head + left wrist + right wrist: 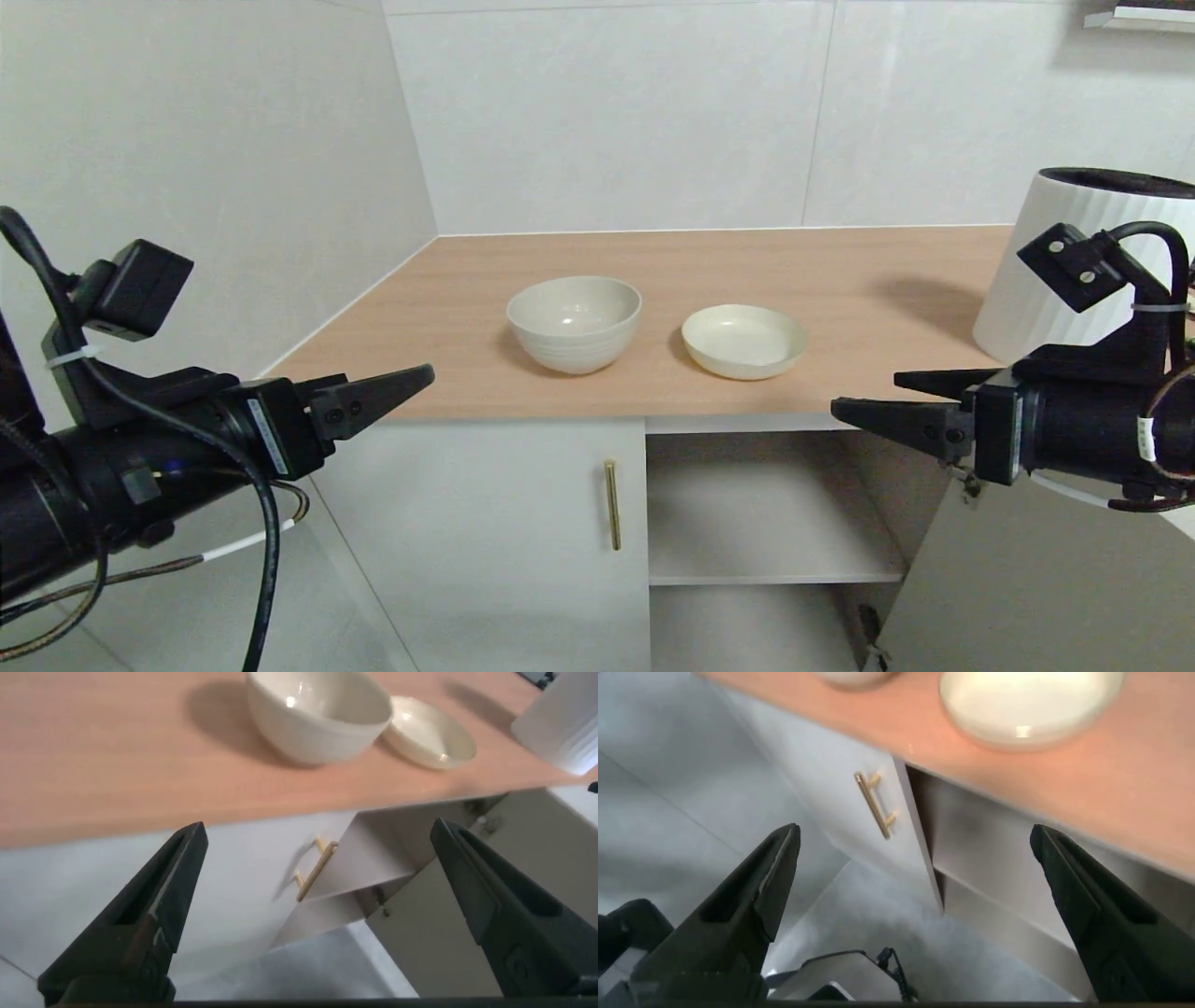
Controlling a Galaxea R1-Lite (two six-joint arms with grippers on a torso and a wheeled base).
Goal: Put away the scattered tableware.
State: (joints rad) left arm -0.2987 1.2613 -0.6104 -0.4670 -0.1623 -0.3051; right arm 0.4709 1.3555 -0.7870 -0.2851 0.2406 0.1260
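Filling a tiled corner, the wooden counter (840, 280) holds a bowl (573, 322) and dish (743, 341); left pincer (318, 829), right pincer (864, 392) released.

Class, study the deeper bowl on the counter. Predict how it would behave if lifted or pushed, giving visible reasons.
The deeper bowl shows glossy highlights, suggesting glazed ceramic: probably rigid, slippery, breakable. Its narrow base under a wide rim suggests it may rock when pushed high. On the smooth counter it would likely slide rather than roll.

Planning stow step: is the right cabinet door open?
Open. The right cabinet door is swung out, shelf exposed; left door shut.
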